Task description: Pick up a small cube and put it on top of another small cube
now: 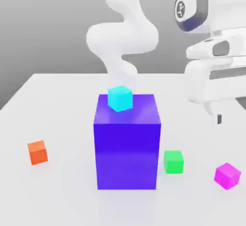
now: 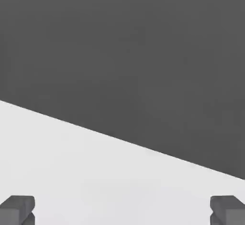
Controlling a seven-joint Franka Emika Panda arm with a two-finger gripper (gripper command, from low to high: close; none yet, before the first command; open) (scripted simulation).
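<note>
— While our claw [image 2: 122, 209] hangs released above the bench [image 1: 57, 196], fingers [image 1: 219, 118] spread wide with nothing between them, where do we find the small magenta-pink cube [image 1: 227, 175]?

— Below the claw and a little nearer the camera, we judge. In the exterior view it rests on the bench almost straight under the hand, well apart from the fingertips in height.

— So which relation does the coming move turn on?

— On that drop. We reckon the cube sits close to the claw's own line of descent, so a small sideways correction and then a lowering should bring the fingers to either side of it.

— And its axis?

— It has no long one, being a cube; it sits turned at an angle to the camera, so we may need to roll the wrist to meet flat faces.

— What lies near it?

— The green cube [image 1: 173, 161] stands away from the claw, toward the big blue-purple block [image 1: 127, 148], which bears a cyan cube [image 1: 119, 98]. The orange cube [image 1: 37, 152] is far beyond the block.
</note>
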